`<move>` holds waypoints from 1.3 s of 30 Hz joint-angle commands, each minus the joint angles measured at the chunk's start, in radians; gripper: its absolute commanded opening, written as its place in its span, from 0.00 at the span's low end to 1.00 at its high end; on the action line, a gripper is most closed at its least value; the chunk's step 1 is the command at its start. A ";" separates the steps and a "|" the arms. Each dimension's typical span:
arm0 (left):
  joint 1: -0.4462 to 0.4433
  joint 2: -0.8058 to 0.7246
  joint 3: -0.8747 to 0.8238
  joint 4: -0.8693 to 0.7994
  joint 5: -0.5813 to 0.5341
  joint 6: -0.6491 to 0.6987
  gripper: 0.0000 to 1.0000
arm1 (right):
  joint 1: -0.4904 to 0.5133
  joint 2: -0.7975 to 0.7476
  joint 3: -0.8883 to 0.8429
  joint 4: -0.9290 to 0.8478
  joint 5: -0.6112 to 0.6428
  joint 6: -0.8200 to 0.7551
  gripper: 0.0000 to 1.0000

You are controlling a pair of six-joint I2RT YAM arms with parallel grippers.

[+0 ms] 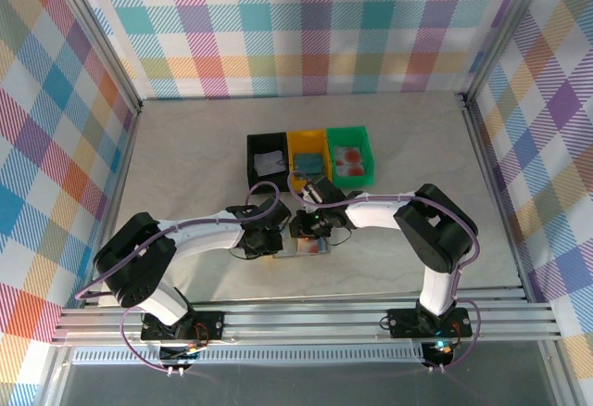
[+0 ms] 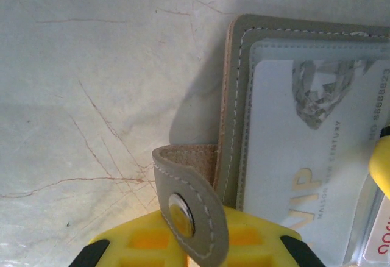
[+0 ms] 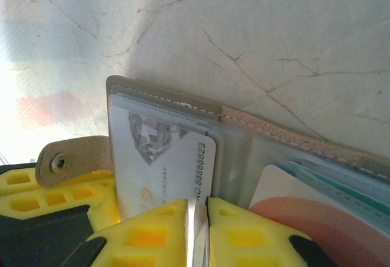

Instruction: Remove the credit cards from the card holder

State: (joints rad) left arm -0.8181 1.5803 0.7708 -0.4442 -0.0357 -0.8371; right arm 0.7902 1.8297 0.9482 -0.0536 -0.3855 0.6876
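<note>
Two pale pocket panels are lying open on the card holder (image 3: 274,127), which is resting flat on the marbled table (image 2: 91,84) between the two grippers, just in front of a row of three trays. In the panel nearer the snap tab (image 2: 183,212), a whitish-grey card (image 3: 161,163) bearing a diamond motif and gold "VIP" lettering is sitting in the clear pocket, its near edge sticking out. In the other panel, a reddish-pink card (image 3: 304,230) is protruding from its pocket, with the edge of a teal card (image 3: 341,185) showing behind it.

The right gripper (image 3: 198,224) is clenching the near edge of the whitish-grey card between its yellow pads (image 3: 146,230), jaws pressing almost together. The left gripper (image 2: 195,245) is pinching the snap tab, which is curling up from the holder's outer edge with its metal stud facing the wrist camera; the pads are meeting at the tab's tip.

From above, both arms are reaching inward. Beyond the holder, the black tray (image 1: 267,137) is holding a pale card (image 1: 270,161), the yellow tray (image 1: 309,133) a blue-green card (image 1: 309,159), and the green tray (image 1: 348,131) reddish cards (image 1: 349,157). Plaid walls (image 1: 278,26) are enclosing the table.
</note>
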 commanded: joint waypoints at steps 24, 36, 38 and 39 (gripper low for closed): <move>-0.033 0.186 -0.090 0.111 0.112 0.019 0.20 | 0.034 -0.068 -0.029 -0.124 -0.062 -0.041 0.00; -0.034 0.137 -0.094 0.078 0.093 0.015 0.29 | 0.009 -0.142 -0.053 -0.151 -0.059 -0.030 0.14; -0.034 0.121 -0.095 0.067 0.093 0.012 0.29 | 0.010 -0.144 -0.051 -0.159 -0.061 -0.014 0.23; -0.034 0.110 -0.097 0.060 0.090 0.008 0.29 | 0.011 -0.144 -0.053 -0.165 -0.057 -0.004 0.25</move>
State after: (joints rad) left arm -0.8227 1.5848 0.7731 -0.4339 -0.0345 -0.8223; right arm 0.8040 1.7023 0.9028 -0.1883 -0.4240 0.6708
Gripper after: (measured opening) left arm 0.290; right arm 0.232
